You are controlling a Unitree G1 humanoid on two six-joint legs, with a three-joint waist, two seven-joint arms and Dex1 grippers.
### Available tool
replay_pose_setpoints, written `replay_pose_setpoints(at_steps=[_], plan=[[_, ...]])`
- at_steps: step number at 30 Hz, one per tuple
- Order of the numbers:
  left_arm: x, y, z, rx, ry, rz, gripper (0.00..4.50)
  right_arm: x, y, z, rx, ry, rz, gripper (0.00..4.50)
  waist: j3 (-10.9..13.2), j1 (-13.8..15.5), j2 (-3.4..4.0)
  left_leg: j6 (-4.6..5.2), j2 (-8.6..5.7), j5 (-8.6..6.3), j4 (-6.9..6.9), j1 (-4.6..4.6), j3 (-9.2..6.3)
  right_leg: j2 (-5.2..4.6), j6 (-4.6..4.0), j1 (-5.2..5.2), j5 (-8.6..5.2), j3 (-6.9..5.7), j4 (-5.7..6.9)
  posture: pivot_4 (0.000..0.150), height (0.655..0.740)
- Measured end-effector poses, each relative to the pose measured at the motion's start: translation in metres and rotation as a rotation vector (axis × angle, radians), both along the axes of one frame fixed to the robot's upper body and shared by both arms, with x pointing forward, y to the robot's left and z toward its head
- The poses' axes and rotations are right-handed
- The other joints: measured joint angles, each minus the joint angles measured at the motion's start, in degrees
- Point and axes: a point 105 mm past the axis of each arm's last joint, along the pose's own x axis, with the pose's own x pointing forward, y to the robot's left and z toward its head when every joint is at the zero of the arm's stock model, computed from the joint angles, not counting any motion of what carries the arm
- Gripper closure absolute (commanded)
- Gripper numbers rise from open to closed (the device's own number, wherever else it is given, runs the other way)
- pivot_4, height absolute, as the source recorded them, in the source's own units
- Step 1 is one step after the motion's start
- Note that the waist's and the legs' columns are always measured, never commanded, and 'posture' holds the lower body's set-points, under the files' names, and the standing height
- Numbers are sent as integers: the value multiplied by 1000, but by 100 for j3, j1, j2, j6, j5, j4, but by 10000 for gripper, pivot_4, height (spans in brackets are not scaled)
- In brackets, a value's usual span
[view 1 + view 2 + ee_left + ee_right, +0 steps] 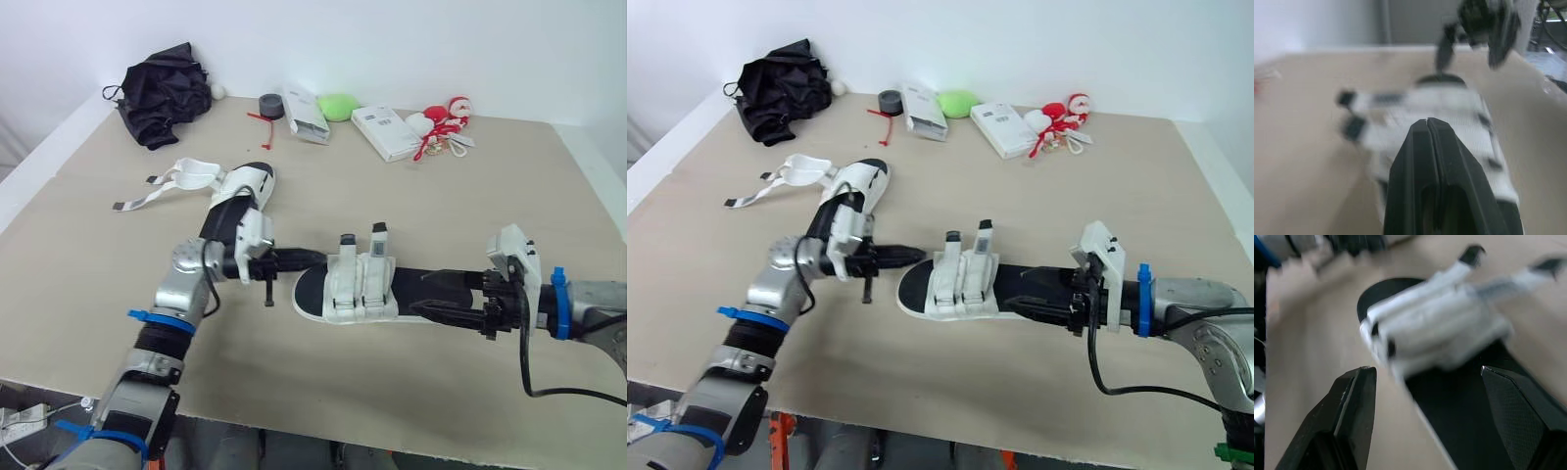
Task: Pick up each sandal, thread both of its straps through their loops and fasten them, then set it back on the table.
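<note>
Black-soled and white-strapped, one sandal (358, 289) is lying flat in the middle of the beige counter (490, 196), its two black-tipped strap ends sticking upward. The left fingers (1427, 161) are pressing tightly together and pointing at the sandal's toe end; whether they are touching it is unclear. The right fingers (1347, 401) are spreading wide, straddling the heel end of the sole. The second sandal (240, 186) is lying farther back on the left, its loose straps (181, 178) trailing over the counter. A black bundle (167, 93) is sitting at the far corner.
</note>
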Motion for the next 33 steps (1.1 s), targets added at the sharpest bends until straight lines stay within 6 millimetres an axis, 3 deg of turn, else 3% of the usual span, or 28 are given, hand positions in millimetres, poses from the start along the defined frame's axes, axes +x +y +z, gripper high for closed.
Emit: replay_pose_setpoints(at_steps=[3, 8, 18, 19, 20, 26, 27, 33], plan=[[-2, 25, -2, 42, 10, 61, 45000, -2, 1, -6, -4, -2, -2, 7997, 6, -7, 0, -15, 13, 9, -1, 9, -2, 14, 2, 2, 1, 0, 7, 1500, 7322], [-9, 45, -8, 76, 43, 103, 45000, 2, 19, -19, 24, 16, 34, 7997, 19, 4, -13, -68, 21, 41, -3, 7, -15, 19, 24, 2, 8, -7, 7, 1500, 7322], [-32, 59, -3, 87, 83, 76, 45000, 23, 43, -38, 32, 38, 61, 7997, 32, 25, -16, -99, 25, 60, -3, 5, -23, 22, 16, 2, 25, -11, 9, 1500, 7322], [-34, 62, -5, 104, 90, 83, 45000, 27, 46, -40, 35, 37, 58, 14388, 32, 18, -16, -99, 28, 60, -3, 6, -26, 25, -12, 2, 41, -12, 9, 1500, 7322], [-34, 62, -5, 104, 90, 82, 45000, 27, 46, -40, 35, 37, 56, 15376, 32, 19, -15, -99, 28, 60, -3, 5, -25, 26, -13, 1, 42, -12, 9, 1500, 7322], [-35, 61, -4, 100, 78, 96, 45000, 35, 49, -44, 55, 45, 31, 42016, 32, 19, -16, -100, 32, 79, 0, 9, -34, 31, -7, 3, 46, -19, 22, 1500, 7322], [-34, 60, -4, 98, 78, 97, 45000, 35, 49, -44, 57, 46, 29, 44236, 32, 19, -16, -101, 31, 82, 0, 10, -35, 31, -6, 3, 47, -19, 24, 1500, 7322], [-27, 54, -5, 39, 89, 138, 45000, 47, 35, -41, 93, 14, -101, 44236, 32, 34, -16, -109, 29, 98, 8, 9, -42, 30, 0, 3, 53, -24, 39, 1500, 7322]])
